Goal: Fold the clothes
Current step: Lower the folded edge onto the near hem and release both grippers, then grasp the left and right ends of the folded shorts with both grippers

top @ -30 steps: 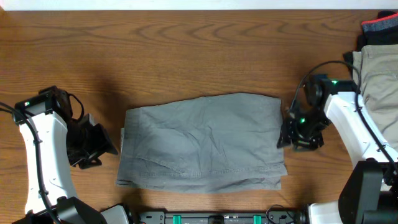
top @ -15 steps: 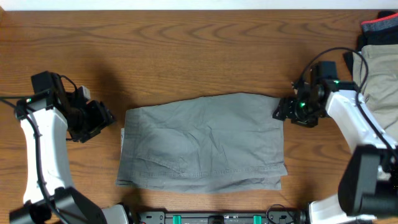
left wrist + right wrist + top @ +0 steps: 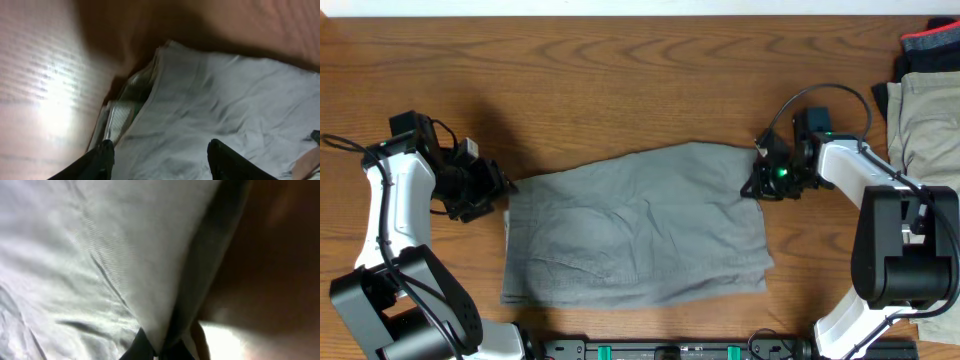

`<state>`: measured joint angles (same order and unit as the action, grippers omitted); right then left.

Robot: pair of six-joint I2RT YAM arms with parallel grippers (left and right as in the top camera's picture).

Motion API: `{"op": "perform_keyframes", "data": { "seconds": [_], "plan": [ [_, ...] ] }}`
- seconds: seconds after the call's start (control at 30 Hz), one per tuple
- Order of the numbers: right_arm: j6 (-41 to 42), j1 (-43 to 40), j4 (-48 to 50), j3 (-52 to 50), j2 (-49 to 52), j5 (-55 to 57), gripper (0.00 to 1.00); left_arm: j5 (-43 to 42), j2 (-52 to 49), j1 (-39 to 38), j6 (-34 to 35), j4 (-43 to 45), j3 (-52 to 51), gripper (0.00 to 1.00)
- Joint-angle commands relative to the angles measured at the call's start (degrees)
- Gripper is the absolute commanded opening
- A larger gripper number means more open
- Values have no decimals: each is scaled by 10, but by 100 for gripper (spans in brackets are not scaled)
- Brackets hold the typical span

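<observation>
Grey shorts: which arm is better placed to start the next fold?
Right, probably. The right gripper looks pinched on the grey shorts at their far right corner; the left gripper is open at the left edge, holding nothing.

My L arm (image 3: 388, 215) is at mid-left of overhead frame, wrist pointing right. L gripper (image 3: 492, 187) has fingers spread wide. R arm (image 3: 848, 168) comes in from right edge, wrist pointing left. R gripper (image 3: 757, 186) fingers are pinched tight on shorts (image 3: 640, 240) edge.
</observation>
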<state>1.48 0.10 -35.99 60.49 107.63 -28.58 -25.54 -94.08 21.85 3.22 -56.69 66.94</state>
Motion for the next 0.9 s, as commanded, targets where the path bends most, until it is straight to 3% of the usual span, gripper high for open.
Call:
{"op": "perform_keyframes", "data": {
  "seconds": [0.0, 0.17, 0.3, 0.33, 0.4, 0.43, 0.63, 0.87],
  "plan": [
    [66, -27, 63, 14, 5, 61, 1, -11, -2, -2, 3, 16, 3, 62],
    [158, -75, 167, 14, 5, 115, 1, -31, -2, -12, 5, 45, 3, 63],
    [162, -100, 207, 14, 5, 59, 2, -36, -2, -35, 5, 47, 2, 63],
    [154, -102, 209, 14, 5, 39, 9, -36, -2, -45, 5, 49, 2, 66],
    [146, -103, 199, 14, 4, 22, 41, -36, -2, -62, 5, 54, 2, 67],
    [146, -104, 190, 14, 1, 21, 48, -36, -3, -71, 5, 56, 2, 68],
    [126, -129, 127, 14, -41, 22, 53, -25, -24, -125, 6, 57, 0, 68],
    [107, -154, 63, 14, -130, 23, 56, -40, -123, -156, 16, 29, -1, 68]
  ]
}}
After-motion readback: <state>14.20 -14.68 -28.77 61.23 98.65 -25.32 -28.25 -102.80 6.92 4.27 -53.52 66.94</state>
